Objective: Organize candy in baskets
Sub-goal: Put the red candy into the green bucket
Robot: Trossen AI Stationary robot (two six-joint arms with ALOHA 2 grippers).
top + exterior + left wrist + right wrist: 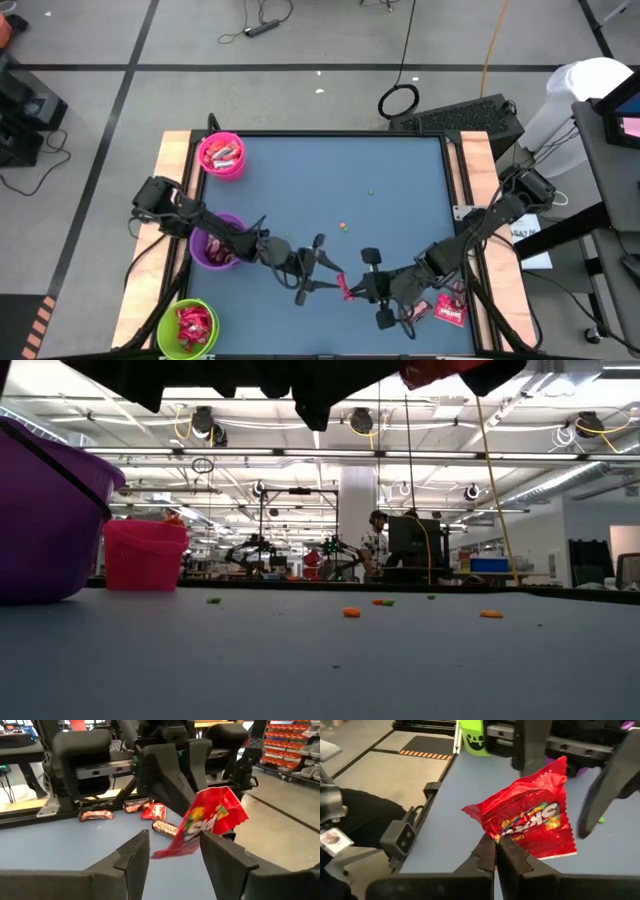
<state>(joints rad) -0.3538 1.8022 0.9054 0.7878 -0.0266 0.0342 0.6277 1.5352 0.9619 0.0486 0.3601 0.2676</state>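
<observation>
Risk: the red bag hangs from one pinched corner in the right hand, so it could slip or twist before the left hand gets it.
Cause: the left hand's fingers stand apart either side of the bag's lower edge and, as far as I can see, not yet on it; closing off-centre would catch only crinkled film.
Second risk: the two hands are very near each other, and a small misjudged move could knock them together.
Right hand: clamped shut on the bag's corner, raised above the worktop at about 6 o'clock, reaching in from 2 o'clock.
Left hand: open, facing the right one across the bag, its arm coming from 10 o'clock over the purple tub.
Candy: loose pieces lie on the worktop behind the right hand; more fills the pink tub at 10 o'clock and the green tub at 7 o'clock.
</observation>
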